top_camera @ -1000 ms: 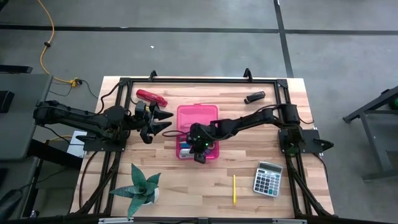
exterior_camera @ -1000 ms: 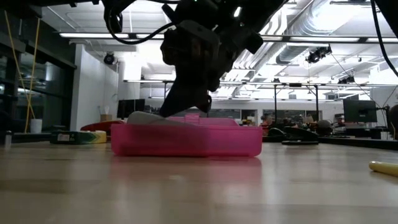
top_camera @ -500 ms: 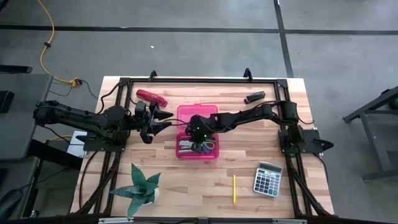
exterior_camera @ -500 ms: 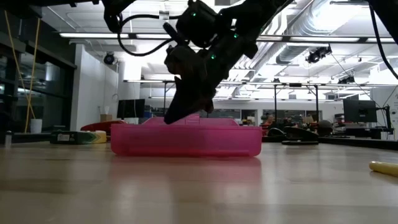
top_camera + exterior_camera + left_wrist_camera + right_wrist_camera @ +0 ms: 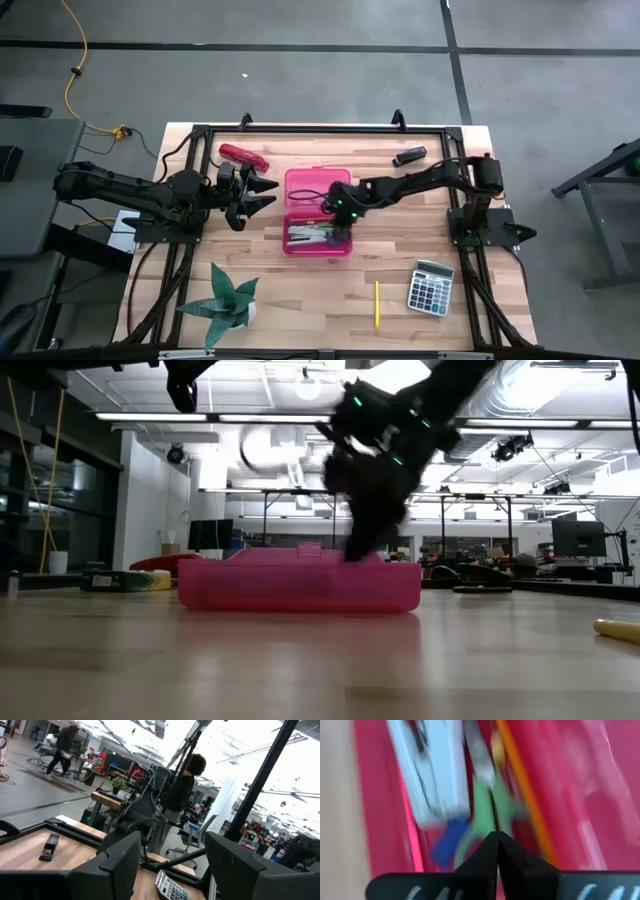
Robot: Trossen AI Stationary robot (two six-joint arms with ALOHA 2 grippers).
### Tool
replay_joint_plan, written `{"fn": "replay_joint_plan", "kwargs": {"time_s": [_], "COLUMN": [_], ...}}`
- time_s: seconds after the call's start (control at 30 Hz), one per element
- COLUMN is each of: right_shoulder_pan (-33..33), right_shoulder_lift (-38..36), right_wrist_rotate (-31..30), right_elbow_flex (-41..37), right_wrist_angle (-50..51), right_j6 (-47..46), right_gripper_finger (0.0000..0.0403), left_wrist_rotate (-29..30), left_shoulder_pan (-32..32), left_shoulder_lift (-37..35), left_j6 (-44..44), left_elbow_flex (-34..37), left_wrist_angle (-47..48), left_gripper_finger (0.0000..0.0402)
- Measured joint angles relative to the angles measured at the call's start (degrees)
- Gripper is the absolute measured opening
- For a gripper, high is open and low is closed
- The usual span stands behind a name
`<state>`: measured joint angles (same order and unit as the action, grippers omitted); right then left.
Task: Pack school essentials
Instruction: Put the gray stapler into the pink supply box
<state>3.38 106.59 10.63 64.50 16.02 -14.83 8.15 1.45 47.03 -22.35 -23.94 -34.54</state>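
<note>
The pink case [image 5: 318, 212] lies open mid-table, its lid [image 5: 318, 184] flat toward the far edge. Its tray [image 5: 300, 246] holds stationery: a white-grey piece [image 5: 437, 780], a blue piece [image 5: 447, 842], a green piece [image 5: 482, 805] and an orange pencil [image 5: 525, 805]. My right gripper [image 5: 343, 215] is shut and points down over the tray's right side [image 5: 496, 840], and I see nothing between its fingers. A yellow pencil [image 5: 377, 303] lies on the table near the front edge. My left gripper [image 5: 262, 195] waits open, left of the case. A yellow-green box [image 5: 128, 580] shows in the low view.
A calculator [image 5: 431, 287] lies at the near right and a green spiky plant [image 5: 225, 305] at the near left. At the far edge are a red object [image 5: 244, 156] and a black object [image 5: 409, 156]. A black frame [image 5: 300, 129] runs round the work area.
My right gripper, shut throughout, has drawn back from the near end of the tray toward the far edge, then swung toward the table's right, turning a little. The case has stayed in place. The tray's contents, hidden under the gripper before, show now.
</note>
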Motion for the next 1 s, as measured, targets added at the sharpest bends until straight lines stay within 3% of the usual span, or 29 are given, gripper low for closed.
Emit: {"fn": "replay_joint_plan", "kwargs": {"time_s": [0.13,0.33,0.7,1.0], "right_shoulder_pan": [-1.72,-4.98,-5.75,-6.46], "right_shoulder_lift": [-1.19,-0.97,1.17,1.48], "right_wrist_rotate": [0.75,-0.27,-3.58,-0.43], "right_elbow_flex": [-4.86,-3.9,-3.01,-2.99], "right_wrist_angle": [-5.2,-10.28,-8.21,-12.81], "right_j6": [-4.35,-5.71,-7.67,-10.27], "right_gripper_finger": [0.0,0.0,0.0,0.0], "left_wrist_rotate": [-0.01,0.01,0.1,0.04], "left_shoulder_pan": [0.01,0.0,0.0,0.0], "left_shoulder_lift": [0.0,0.02,0.02,0.01], "left_j6": [0.0,-0.04,-0.92,-1.46], "left_elbow_flex": [0.0,0.0,0.0,0.0], "left_wrist_angle": [0.0,0.02,0.0,0.02], "left_gripper_finger": [0.0209,0.0209,0.0209,0.0209]}}
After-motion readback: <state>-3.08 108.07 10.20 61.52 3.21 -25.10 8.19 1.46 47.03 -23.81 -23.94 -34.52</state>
